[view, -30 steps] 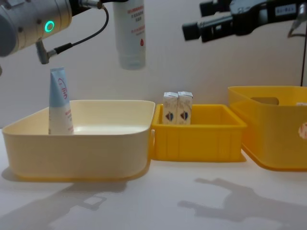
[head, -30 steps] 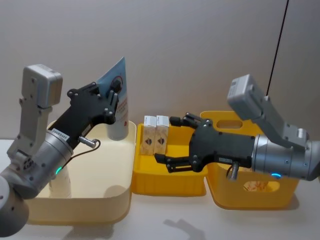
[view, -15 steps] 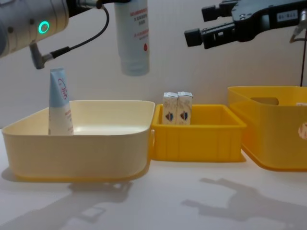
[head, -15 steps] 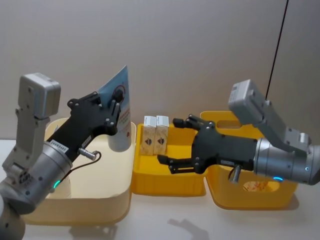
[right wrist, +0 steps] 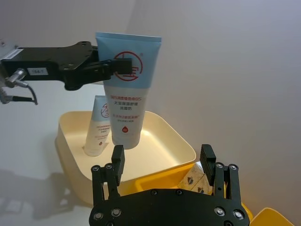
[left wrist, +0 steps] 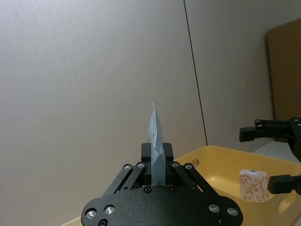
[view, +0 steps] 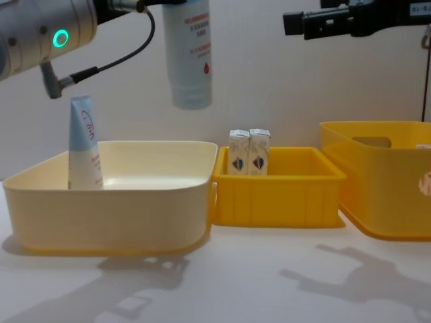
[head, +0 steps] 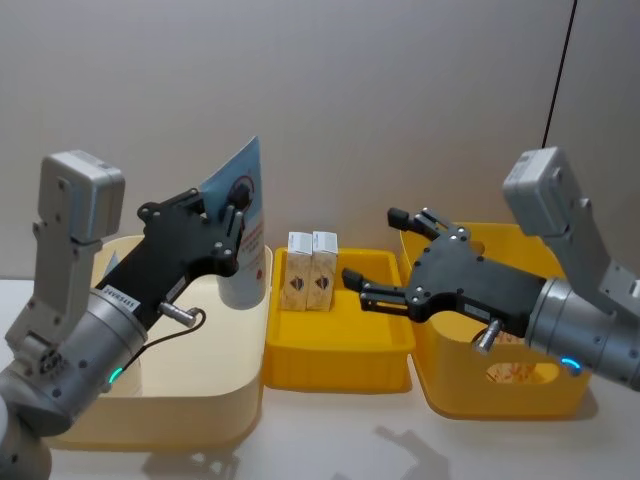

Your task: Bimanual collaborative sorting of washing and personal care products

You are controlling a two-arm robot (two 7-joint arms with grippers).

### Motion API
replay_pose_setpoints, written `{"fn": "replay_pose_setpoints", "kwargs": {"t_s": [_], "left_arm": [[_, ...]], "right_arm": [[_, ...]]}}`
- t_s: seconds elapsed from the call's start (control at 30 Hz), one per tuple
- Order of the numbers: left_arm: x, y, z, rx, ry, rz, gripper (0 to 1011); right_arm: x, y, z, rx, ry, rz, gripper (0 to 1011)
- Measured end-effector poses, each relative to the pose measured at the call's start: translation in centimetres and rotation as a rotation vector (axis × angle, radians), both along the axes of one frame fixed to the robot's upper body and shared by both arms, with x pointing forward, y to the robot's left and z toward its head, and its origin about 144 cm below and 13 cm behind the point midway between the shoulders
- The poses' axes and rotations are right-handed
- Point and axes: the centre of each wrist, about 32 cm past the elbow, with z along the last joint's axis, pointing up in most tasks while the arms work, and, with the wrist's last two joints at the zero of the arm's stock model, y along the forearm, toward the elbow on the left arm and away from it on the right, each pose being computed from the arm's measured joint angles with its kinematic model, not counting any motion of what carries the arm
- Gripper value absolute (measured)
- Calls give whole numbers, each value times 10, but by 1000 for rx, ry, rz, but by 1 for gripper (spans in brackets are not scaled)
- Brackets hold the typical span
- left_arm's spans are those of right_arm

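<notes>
A pale-blue-and-white tube [head: 245,240] [view: 190,54] [right wrist: 127,94] hangs cap-down over the right part of the cream bin [head: 200,420]. My left gripper [head: 232,205] [left wrist: 157,160] is shut on it near its flat crimped end. A second tube [view: 83,145] [right wrist: 100,127] stands upright at the bin's left side. Two small white cartons [head: 311,270] [view: 249,152] stand side by side at the back left of the yellow tray [head: 340,365]. My right gripper [head: 372,247] [right wrist: 162,160] is open and holds nothing, raised above the tray's right side, facing the held tube.
A deep yellow bin [head: 500,400] [view: 384,188] stands right of the tray, with a patterned pack [head: 510,372] inside. The cream bin [view: 108,215] touches the tray's [view: 276,198] left side. A black cable [head: 560,70] runs down the wall behind.
My right gripper has pulled back to the right and risen, away from the cartons. My left gripper has drifted slightly right and down with the tube.
</notes>
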Motion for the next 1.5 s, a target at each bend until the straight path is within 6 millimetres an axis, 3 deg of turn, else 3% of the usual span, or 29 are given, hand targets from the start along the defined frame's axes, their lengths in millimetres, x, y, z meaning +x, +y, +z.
{"fn": "replay_pose_setpoints", "kwargs": {"t_s": [0.5,1.5], "left_arm": [[6,-13,5,0,-39,-50,141],[12,-23,6,24,-68,-144,141]], "right_arm": [[-5,11,-4,68,74,-76,1001],[-1,24,-3,24,160,-63,1001]]}}
